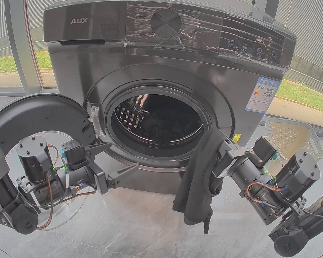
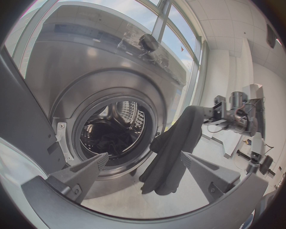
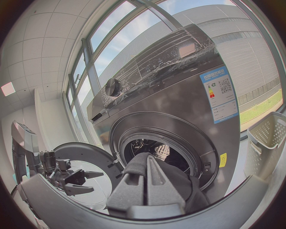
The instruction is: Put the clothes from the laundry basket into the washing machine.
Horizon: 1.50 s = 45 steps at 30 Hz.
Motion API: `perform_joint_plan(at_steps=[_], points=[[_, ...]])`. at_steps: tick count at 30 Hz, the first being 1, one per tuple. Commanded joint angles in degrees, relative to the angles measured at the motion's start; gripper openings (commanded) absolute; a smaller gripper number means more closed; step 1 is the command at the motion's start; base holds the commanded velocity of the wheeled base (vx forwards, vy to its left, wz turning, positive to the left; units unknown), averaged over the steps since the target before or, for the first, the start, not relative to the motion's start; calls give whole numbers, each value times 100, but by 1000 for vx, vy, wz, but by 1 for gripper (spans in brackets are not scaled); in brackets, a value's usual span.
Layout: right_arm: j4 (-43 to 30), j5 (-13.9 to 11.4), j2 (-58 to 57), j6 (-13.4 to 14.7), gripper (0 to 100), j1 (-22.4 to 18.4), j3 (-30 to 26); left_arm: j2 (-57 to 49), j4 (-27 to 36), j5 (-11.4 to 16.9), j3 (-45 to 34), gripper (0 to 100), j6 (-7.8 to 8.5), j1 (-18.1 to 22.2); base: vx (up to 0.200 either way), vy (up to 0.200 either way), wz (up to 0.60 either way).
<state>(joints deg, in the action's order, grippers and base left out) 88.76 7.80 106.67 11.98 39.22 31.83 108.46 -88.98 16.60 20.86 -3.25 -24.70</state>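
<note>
Between the right gripper's [image 3: 147, 162] tightly closed fingers hangs a dark grey cloth garment [image 1: 198, 178], just in front of the grey front-loading washing machine's [image 1: 79, 67] round opening. Past the gripper, dark clothes [image 1: 162, 125] lie in the drum. To its right stands a cream perforated plastic laundry basket [image 1: 291, 135]. Left gripper [image 1: 123, 155] is wide open and empty, beside the swung-open round door [image 1: 35, 114].

The left arm [image 1: 35, 158] here: dark grey, fat round motor housings, black caps ringed with small screws, orange cables looping past green lights. Now the right arm [image 1: 295, 175], same build, a copper-braided cable near its wrist. A black camera box [image 1: 74, 151] on each wrist. And the left gripper [image 1: 123, 155] and right gripper [image 3: 148, 158]: grey wedge fingers [image 2: 86, 170], ribbed pads [image 2: 185, 159].
</note>
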Motion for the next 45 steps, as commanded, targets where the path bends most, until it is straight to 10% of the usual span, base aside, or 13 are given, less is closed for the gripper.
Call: perform_joint_plan(at_steps=[1,14,29,34,45], points=[[-17,-51,56,-21,0,33,139,729,-23,-412,551,100,0,-158,0,0,0],[-96,-130,21,-38,0,376,675,1564,-23,-773,973,100,0,-624,0,0,0],[-315,-112,3,-73,0,569,860,1652,-32,-571,920,100,18,-800,0,0,0],[-298,-112,12,-65,0,561,860,1652,-41,18,727,100,44,-791,0,0,0],[-236,-130,-94,-65,0,798,790,2346,-32,-289,1465,100,35,-729,0,0,0]])
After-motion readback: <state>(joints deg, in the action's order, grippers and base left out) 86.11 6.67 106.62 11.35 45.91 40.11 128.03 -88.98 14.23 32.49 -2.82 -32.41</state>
